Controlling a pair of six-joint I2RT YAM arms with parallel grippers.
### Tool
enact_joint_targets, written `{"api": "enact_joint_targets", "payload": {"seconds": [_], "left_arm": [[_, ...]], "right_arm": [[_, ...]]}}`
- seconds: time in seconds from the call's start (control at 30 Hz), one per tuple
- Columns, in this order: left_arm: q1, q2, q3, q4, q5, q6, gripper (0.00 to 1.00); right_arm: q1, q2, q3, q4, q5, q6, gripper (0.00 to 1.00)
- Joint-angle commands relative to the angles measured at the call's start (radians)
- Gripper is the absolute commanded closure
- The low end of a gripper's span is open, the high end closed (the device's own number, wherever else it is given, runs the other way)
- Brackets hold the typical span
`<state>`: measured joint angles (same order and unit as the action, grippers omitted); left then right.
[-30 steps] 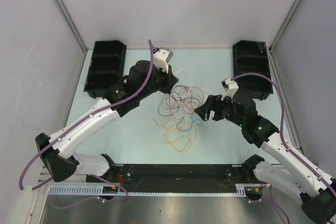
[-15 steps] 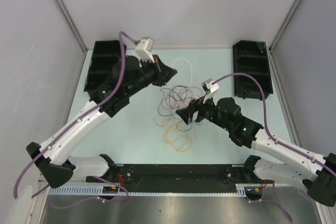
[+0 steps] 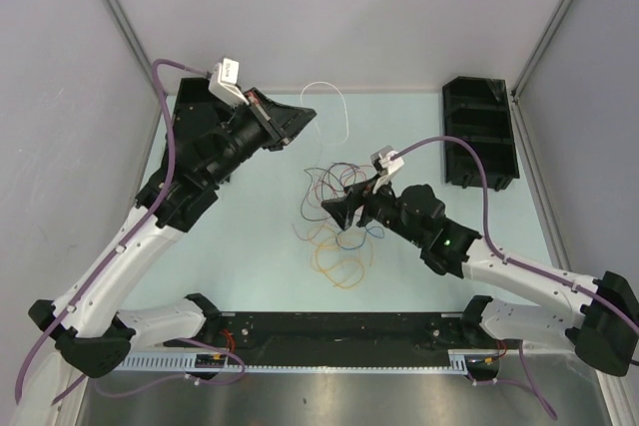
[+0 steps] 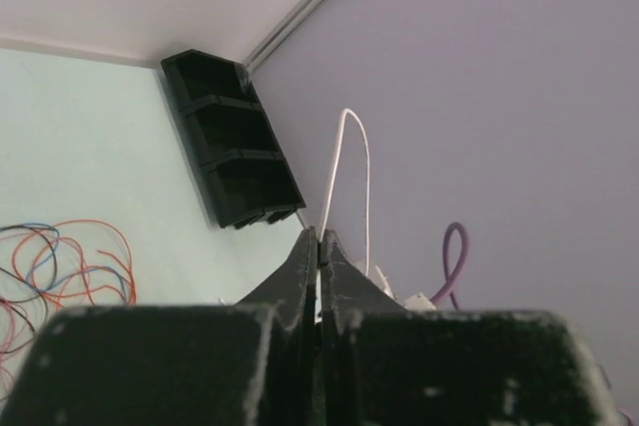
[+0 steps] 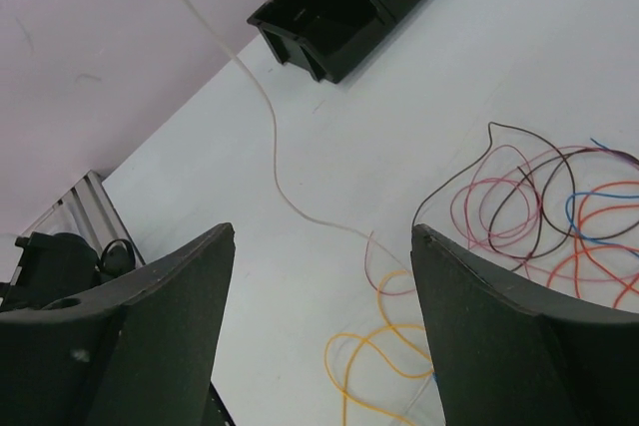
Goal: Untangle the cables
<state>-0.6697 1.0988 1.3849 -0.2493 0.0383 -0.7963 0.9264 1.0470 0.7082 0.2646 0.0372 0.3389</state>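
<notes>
Change since earlier: the left tool [image 3: 305,114] has been drawn back and up toward the far left corner, and the white cable [image 3: 344,117] has been lifted with it; the right tool [image 3: 334,209] has been brought in over the heap from the right

Left tool: in the left wrist view the jaws are seen pressed together on the white cable [image 4: 344,147], which is pinched at the tips and rises beyond them in a narrow arch

Right tool: in the right wrist view the right tool [image 5: 321,241] is held wide apart with nothing gripped; it is poised above the table [image 3: 250,256], over the heap

Cables: the cables [image 3: 339,236] are left in loose overlapping loops at the middle of the table; red, blue and dark purple loops are tangled together, and orange loops are spread at the near side

White cable: it is held clear of the table at its far end, and its lower end is trailed down to the far edge of the heap; whether it is still caught in other loops cannot be told

Right wrist detail: the white cable [image 5: 270,137] is seen running across bare table toward pink-red loops [image 5: 479,216], with orange loops [image 5: 369,356] nearer the camera

Bins: one black bin [image 3: 479,132] is stood at the far right corner, and another black bin [image 3: 190,117] at the far left is partly hidden by the left arm
</notes>
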Motion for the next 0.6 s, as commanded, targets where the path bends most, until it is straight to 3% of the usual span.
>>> {"api": "enact_joint_targets", "payload": {"seconds": [0.0,0.57], "left_arm": [[0.009,-0.005,0.013,0.042,0.018,-0.06,1.0],[0.013,-0.01,-0.027,0.084,-0.009,-0.133,1.0]], "right_arm": [[0.022,0.044,0.02,0.13,0.0,-0.012,0.25],[0.088,0.18,0.069,0.205,0.026,-0.005,0.33]]}}
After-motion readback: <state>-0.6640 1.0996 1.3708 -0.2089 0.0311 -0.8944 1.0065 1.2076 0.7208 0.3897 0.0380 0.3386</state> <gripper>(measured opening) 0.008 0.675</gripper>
